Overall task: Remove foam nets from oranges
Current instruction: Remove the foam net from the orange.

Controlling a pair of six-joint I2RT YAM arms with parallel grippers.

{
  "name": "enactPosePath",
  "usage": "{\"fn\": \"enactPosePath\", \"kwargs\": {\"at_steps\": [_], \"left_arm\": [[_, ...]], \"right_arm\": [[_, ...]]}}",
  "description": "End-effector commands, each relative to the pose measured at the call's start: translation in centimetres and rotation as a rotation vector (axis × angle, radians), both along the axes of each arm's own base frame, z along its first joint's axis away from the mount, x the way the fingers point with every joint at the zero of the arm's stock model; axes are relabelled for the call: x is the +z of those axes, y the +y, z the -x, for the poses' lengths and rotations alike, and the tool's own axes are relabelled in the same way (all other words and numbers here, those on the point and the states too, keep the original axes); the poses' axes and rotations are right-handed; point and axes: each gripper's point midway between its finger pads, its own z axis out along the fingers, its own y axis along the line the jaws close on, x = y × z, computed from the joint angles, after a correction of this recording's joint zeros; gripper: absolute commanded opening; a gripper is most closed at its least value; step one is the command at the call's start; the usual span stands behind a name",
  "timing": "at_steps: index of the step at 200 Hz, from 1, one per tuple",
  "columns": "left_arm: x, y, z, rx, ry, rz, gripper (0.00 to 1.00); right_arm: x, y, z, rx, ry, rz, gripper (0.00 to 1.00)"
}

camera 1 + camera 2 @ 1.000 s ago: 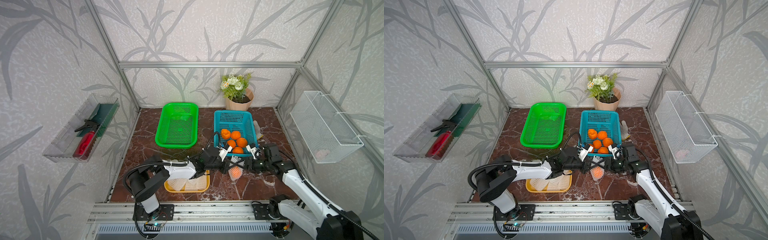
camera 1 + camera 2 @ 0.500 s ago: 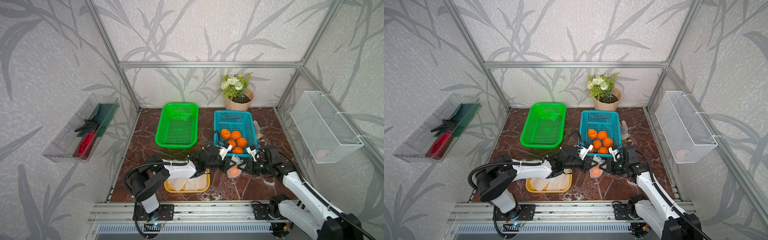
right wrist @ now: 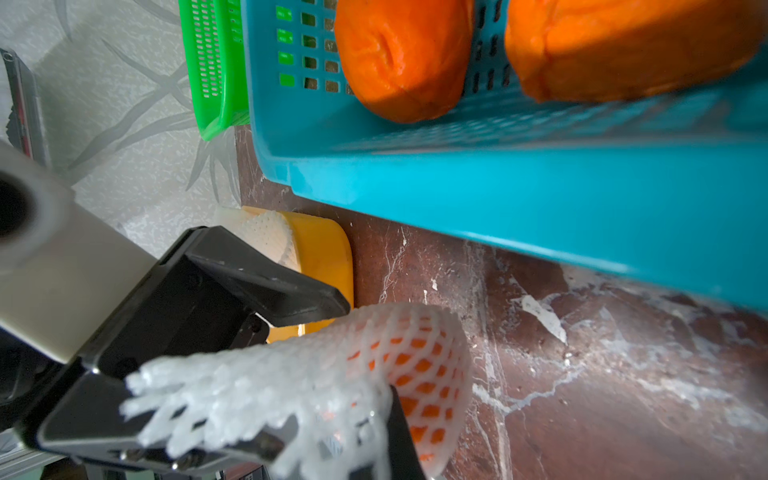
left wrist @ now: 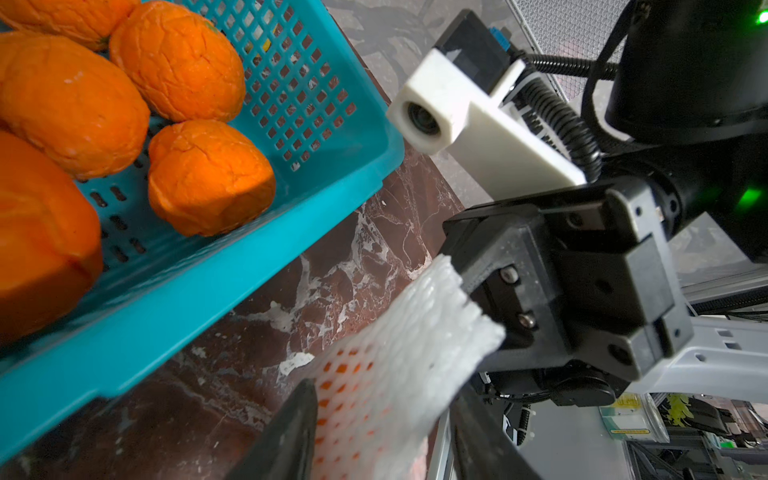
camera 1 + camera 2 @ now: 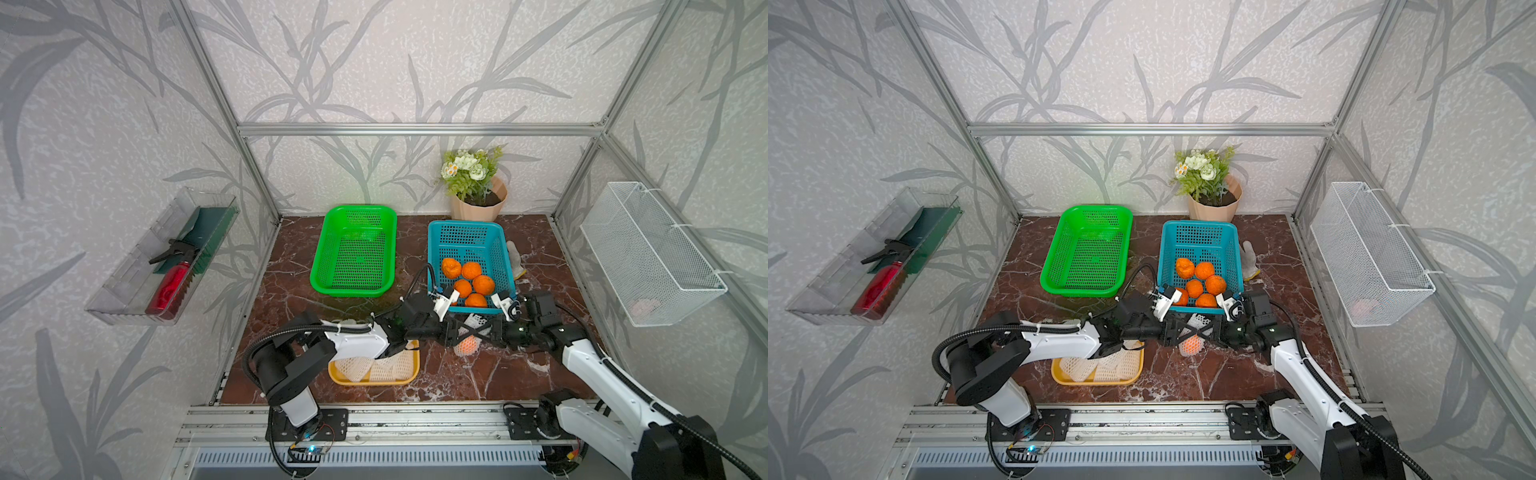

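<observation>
Off-white foam net [image 5: 474, 321] sat on one orange [image 5: 468, 345] on the table, at 6 o'clock of the blue basket [image 5: 465, 225]. Right gripper [image 4: 486, 307] was clamped on the net's free end, presumably to pull it off. Left gripper [image 4: 382, 395] had fingers apart either side of the netted fruit (probably to steady it). Count: 6 bare oranges [image 5: 471, 270] in basket, 1 netted. Shed nets [image 5: 374, 368] lay in the yellow tray [image 5: 376, 382] at 8 o'clock; number unclear.
</observation>
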Motion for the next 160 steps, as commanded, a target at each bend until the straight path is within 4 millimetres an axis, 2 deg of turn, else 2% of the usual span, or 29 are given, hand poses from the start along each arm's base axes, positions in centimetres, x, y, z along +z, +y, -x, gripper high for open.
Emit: {"fn": "enactPosePath", "kwargs": {"at_steps": [1,20,35,95,107,125,160], "left_arm": [[1.3,-0.1,0.1,-0.017,-0.015,0.045,0.51],[1.0,-0.2,0.2,-0.029,-0.014,0.044,0.51],[0.8,-0.4,0.2,-0.040,-0.013,0.044,0.47],[1.1,-1.2,0.4,-0.080,-0.005,0.070,0.12],[1.1,-1.2,0.4,-0.080,-0.001,0.069,0.08],[0.9,-1.0,-0.4,-0.050,0.025,0.051,0.04],[1.9,-1.4,-1.9,-0.022,0.112,0.092,0.03]], "right_arm": [[0.9,0.4,-0.3,0.006,-0.011,-0.036,0.01],[0.9,0.5,-0.4,0.005,-0.012,-0.049,0.01],[1.1,0.6,-0.5,-0.012,0.005,-0.065,0.01],[1.0,0.5,-0.6,-0.032,0.026,-0.066,0.10],[0.9,0.5,-0.7,-0.036,0.026,-0.063,0.17],[0.8,0.2,-0.4,-0.031,0.030,-0.042,0.39],[0.0,-0.5,1.0,-0.003,0.022,0.023,0.61]]}}
